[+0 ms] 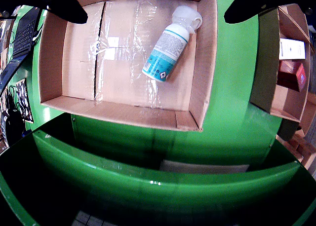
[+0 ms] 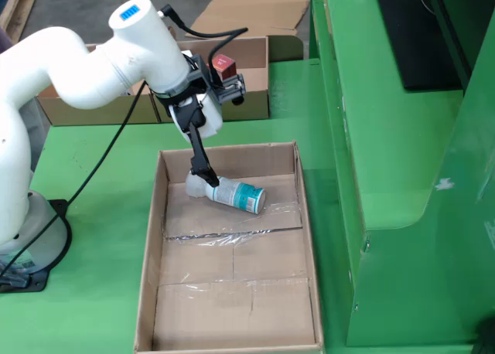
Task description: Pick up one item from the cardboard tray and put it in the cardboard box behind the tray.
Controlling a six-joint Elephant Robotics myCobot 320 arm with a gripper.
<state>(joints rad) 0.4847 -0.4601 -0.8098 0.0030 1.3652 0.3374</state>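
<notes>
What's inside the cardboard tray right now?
One white and teal bottle lies on its side in the cardboard tray, over clear tape. Nothing else shows, though whatever is under the bottle stays hidden.

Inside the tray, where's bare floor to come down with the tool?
The cardboard tray is bare across its whole near half, below the taped seam. The only crowding is at the far end, where the spray bottle lies on its side under the tool.

My bench is a green table [image 2: 100, 238] with a tall green metal cabinet [image 2: 402, 176] at its right in the fixed view; beyond lies grey floor [image 2: 100, 2] and flattened cardboard [image 2: 255, 10].
</notes>
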